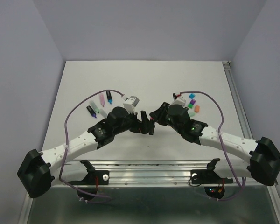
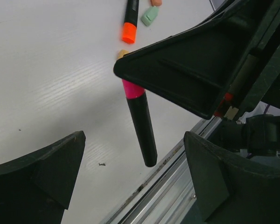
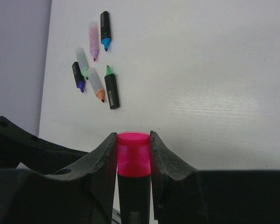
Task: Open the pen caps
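Top view: the white table (image 1: 84,74) is boxed by pale lilac walls (image 1: 144,28) on three sides, with an aluminium rail (image 1: 149,167) along the near edge. Open surface runs from the arms to the far wall. The left end effector (image 1: 144,124) and right end effector (image 1: 154,115) meet almost tip to tip at mid-table. To their right lie the small loose plastic caps (image 1: 192,105), five that I can count (blue, purple, green, orange, mint), well in from the right edge.

Left wrist view: the left end effector (image 2: 133,135) stands wide, gripping nothing. Between its fingers, touching neither, hangs the black highlighter barrel (image 2: 142,128). Its stubby pink cap (image 2: 132,88) is tucked under the right end effector's dark finger (image 2: 177,65). The barrel's free end hangs near the rail. Beyond lie one black pen with an orange end (image 2: 129,21) and one mint cap (image 2: 150,16).

Right wrist view: the right end effector (image 3: 133,140) is clamped narrow on the pink cap, a pad on each side, the cap seated on the barrel. Six uncapped highlighters (image 3: 95,65) – three black, three pastel – lie clustered near the table's left edge
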Controlling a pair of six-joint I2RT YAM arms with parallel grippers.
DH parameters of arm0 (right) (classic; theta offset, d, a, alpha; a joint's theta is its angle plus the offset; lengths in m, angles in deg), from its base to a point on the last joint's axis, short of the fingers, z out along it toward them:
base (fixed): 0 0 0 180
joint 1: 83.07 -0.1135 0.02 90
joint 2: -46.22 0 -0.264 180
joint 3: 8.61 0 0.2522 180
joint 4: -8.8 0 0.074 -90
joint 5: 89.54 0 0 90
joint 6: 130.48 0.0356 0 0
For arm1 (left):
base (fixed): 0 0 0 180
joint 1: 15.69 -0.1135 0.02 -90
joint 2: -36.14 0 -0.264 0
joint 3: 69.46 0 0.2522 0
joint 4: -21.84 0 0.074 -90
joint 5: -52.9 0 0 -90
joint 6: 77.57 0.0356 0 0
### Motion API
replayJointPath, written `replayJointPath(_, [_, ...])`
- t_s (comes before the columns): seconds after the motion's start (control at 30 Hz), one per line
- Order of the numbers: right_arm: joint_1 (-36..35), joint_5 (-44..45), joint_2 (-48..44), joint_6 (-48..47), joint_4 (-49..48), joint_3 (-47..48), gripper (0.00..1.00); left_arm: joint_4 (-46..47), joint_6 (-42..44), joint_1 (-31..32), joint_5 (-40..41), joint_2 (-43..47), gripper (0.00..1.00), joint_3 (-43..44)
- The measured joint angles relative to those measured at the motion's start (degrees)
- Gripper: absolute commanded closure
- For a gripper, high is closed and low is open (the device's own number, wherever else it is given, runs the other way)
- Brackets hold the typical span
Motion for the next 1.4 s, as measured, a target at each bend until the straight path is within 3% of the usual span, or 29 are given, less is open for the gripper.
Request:
replayJointPath(0.27, [-5.14, 4.92, -1.05, 7.41, -0.07, -0.63, 0.99, 2.12, -0.02, 3.74, 1.01, -2.86, 0.01, 0.0])
replayJointPath(0.37, [-5.79, 5.73, -1.53, 10.49, -0.17, -0.68, 0.99, 2.16, -0.09, 4.24, 1.6, -4.13, 0.14, 0.0])
replayJointPath(0.4, [-6.05, 5.79, -1.55, 11.37, -0.35, -0.68, 0.99, 2.16, -0.04, 4.35, 1.73, -4.46, 0.27, 0.0])
replayJointPath(0.47, [-6.71, 5.75, -1.49, 12.57, -0.46, -0.68, 0.99, 2.16, -0.33, 4.59, 1.95, -4.83, 0.45, 0.0])
replayJointPath(0.57, [-7.63, 5.7, -1.07, 13.27, -0.44, -0.63, 0.99, 2.4, -0.2, 4.72, 2.16, -4.9, 0.57, 0.04])
replayJointPath(0.67, [-8.13, 5.99, 0.52, 13.81, -0.28, -0.48, 0.99, 2.23, -0.42, 4.72, 2.71, -4.9, 0.78, 0.04])
replayJointPath(0.7, [-8.17, 6.12, 0.9, 13.94, -0.28, -0.33, 0.99, 1.11, -0.74, 4.55, 3.39, -5.01, 0.94, 0.04])
replayJointPath(0.73, [-8.33, 6.29, 1.11, 14.08, -0.26, -0.28, 0.99, 0.92, -0.83, 4.39, 3.39, -5.16, 1.0, 0.04])
replayJointPath(0.87, [-8.66, 6.88, 1.25, 14.25, -0.26, -0.26, 0.99, 0.79, -1.36, 4.52, 3.91, -5.22, 1.0, 0.04])
replayJointPath(0.93, [-8.68, 7.04, 1.25, 14.21, -0.28, -0.26, 0.89, 0.81, -1.44, 4.57, 4.11, -5.2, 1.0, 0.04])
replayJointPath(0.97, [-8.72, 7.06, 1.22, 14.03, -0.42, -0.26, 0.72, 0.79, -1.46, 4.59, 4.17, -5.14, 1.0, 0.04])
replayJointPath(1.0, [-8.79, 7.06, 1.18, 13.86, -0.52, -0.26, 0.63, 0.79, -1.49, 4.59, 4.2, -5.03, 1.0, 0.04])
replayJointPath(1.03, [-8.83, 7.06, 1.09, 13.64, -0.74, -0.28, 0.45, 0.81, -1.53, 4.59, 4.26, -4.76, 1.0, 0.02])
replayJointPath(1.23, [-9.38, 4.28, -3.5, 9.92, -7.13, -3.54, 0.19, 6.23, -2.99, 4.98, 1.86, 1.84, 1.0, -3.69])
replayJointPath(1.4, [-9.57, 1.77, -8.02, 6.05, -14.19, -7.69, 0.11, 9.84, -4.52, 5.05, -0.31, 6.47, 1.0, -4.5])
